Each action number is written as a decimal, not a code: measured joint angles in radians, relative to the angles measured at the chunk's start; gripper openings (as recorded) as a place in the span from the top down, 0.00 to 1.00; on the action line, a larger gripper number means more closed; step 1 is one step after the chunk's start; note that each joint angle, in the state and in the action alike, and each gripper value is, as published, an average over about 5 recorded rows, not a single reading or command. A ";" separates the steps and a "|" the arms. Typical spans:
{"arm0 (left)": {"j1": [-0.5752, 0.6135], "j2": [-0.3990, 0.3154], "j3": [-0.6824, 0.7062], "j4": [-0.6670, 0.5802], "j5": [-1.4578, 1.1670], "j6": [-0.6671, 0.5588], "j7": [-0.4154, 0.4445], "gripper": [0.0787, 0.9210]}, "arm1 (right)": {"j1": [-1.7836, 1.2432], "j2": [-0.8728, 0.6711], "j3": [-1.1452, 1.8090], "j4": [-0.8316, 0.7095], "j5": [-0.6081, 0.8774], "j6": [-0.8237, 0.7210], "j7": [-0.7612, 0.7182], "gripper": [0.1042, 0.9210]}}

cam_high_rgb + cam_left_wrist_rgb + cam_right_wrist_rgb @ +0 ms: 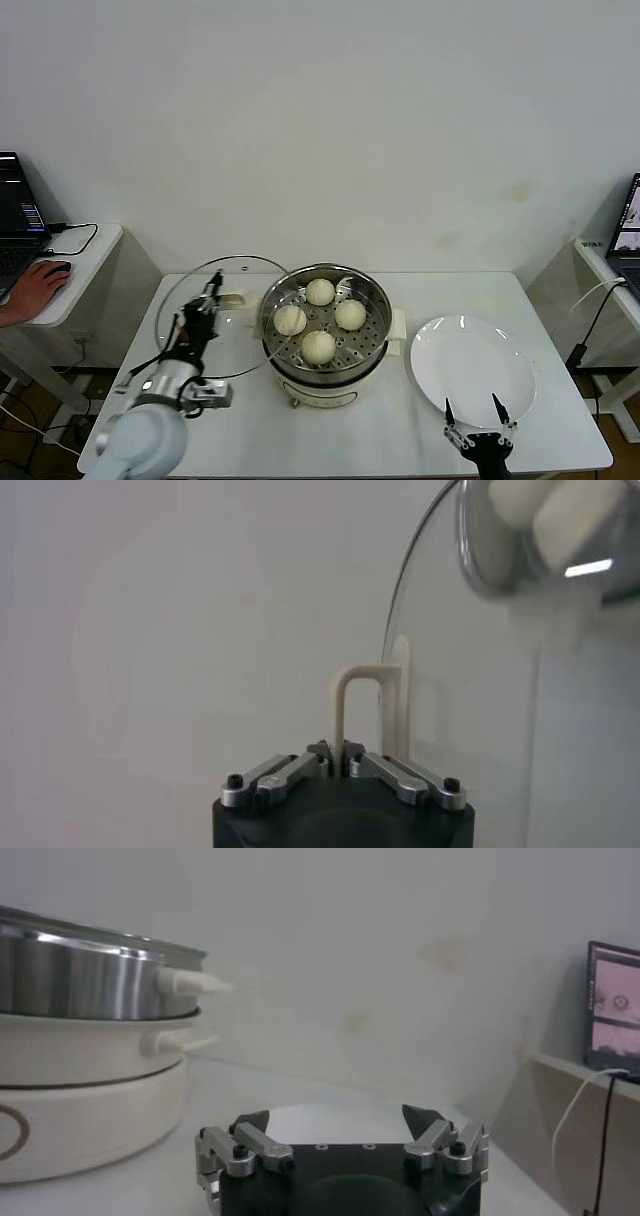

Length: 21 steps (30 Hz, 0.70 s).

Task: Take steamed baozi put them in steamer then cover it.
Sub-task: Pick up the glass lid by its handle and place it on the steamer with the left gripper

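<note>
The steamer (277, 350) stands at the table's middle, a steel pot on a white base, with several cream-white baozi (319, 347) on its perforated tray. The clear glass cover (190, 290) is to its left, tilted. My left gripper (214, 287) is shut on the cover's cream-white bar handle (352, 705); the jaws pinch one leg of the handle in the left wrist view (336, 750). The steamer (90, 978) also shows in the right wrist view. My right gripper (479, 412) is open and empty at the table's front right, also seen in the right wrist view (340, 1120).
A flat white plate (470, 368) lies right of the steamer, just beyond my right gripper. Side tables with laptops stand at both sides; a person's hand (35, 290) rests on a mouse at the left. A cable (590, 325) hangs at the right.
</note>
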 measured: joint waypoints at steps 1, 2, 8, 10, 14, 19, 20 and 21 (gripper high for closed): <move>-0.021 -0.006 0.024 0.007 0.008 0.006 0.009 0.93 | 0.001 0.003 -0.002 -0.002 -0.004 0.001 0.001 0.12; -0.042 -0.013 0.048 0.014 0.017 0.012 0.019 0.93 | 0.002 0.005 -0.004 -0.004 -0.008 0.001 0.001 0.12; -0.149 -0.062 0.171 0.065 0.070 0.035 0.058 0.93 | 0.008 0.016 -0.016 -0.016 -0.029 0.006 0.003 0.12; -0.179 -0.079 0.204 0.082 0.086 0.040 0.067 0.93 | 0.010 0.017 -0.020 -0.020 -0.034 0.007 0.004 0.12; -0.224 -0.109 0.252 0.115 0.117 0.044 0.075 0.93 | 0.011 0.019 -0.025 -0.026 -0.041 0.007 0.006 0.12; -0.258 -0.145 0.298 0.154 0.157 0.045 0.080 0.93 | 0.013 0.021 -0.033 -0.031 -0.049 0.001 0.011 0.12; -0.264 -0.153 0.306 0.161 0.164 0.046 0.081 0.93 | 0.013 0.021 -0.035 -0.032 -0.051 0.000 0.012 0.12; -0.270 -0.160 0.313 0.168 0.170 0.047 0.081 0.93 | 0.014 0.021 -0.037 -0.033 -0.052 0.000 0.012 0.12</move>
